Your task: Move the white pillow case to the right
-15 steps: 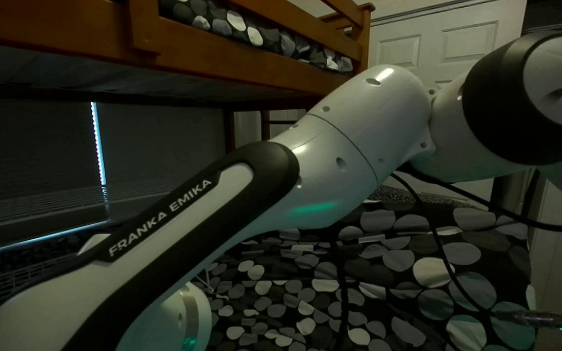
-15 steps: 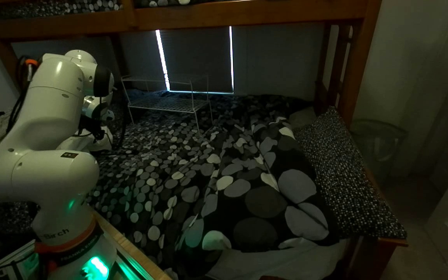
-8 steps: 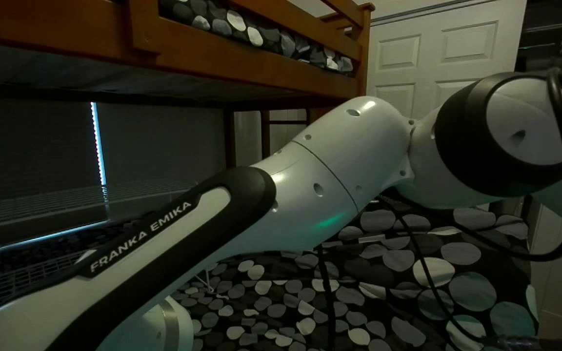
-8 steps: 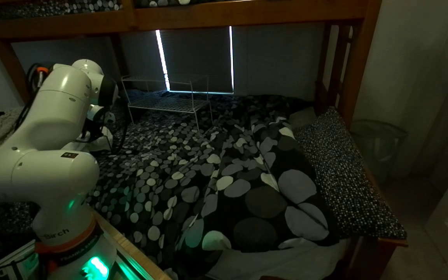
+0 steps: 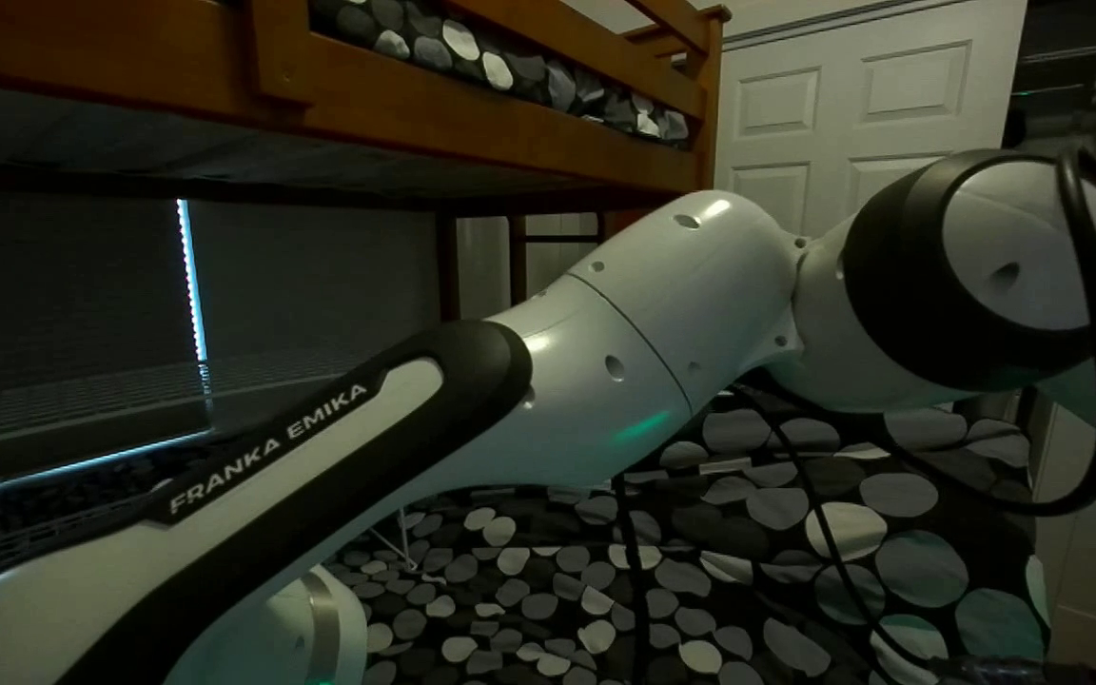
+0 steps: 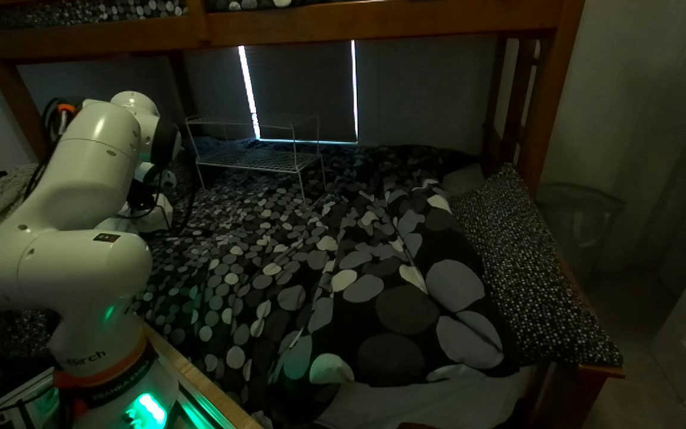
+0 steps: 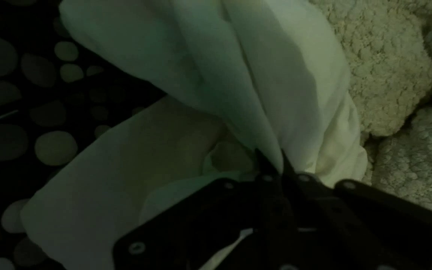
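The white pillow case (image 7: 238, 75) lies crumpled on the bed, stretching from the top to the lower left of the wrist view. My gripper (image 7: 271, 152) comes in from the bottom there, its dark fingertips pressed together around a raised fold of the cloth, so it is shut on the pillow case. In an exterior view the pillow case (image 6: 157, 217) shows as a pale bundle behind the arm, with the dark gripper (image 6: 140, 196) low over it and the fingertips too small to make out. The arm and the frame's edge keep both from sight in an exterior view (image 5: 605, 362).
A fluffy cream blanket (image 7: 384, 67) borders the cloth. The bed has a dotted bedspread (image 6: 277, 268), with a white wire rack (image 6: 248, 159) standing toward the window. A speckled pillow (image 6: 527, 274) lies along the right side of the bed in an exterior view. The upper bunk's wooden rail (image 6: 343, 22) runs overhead.
The arm has shifted a little, with my gripper at about the same height, and it is still moving. My gripper has closed on the fold of the pillow case.
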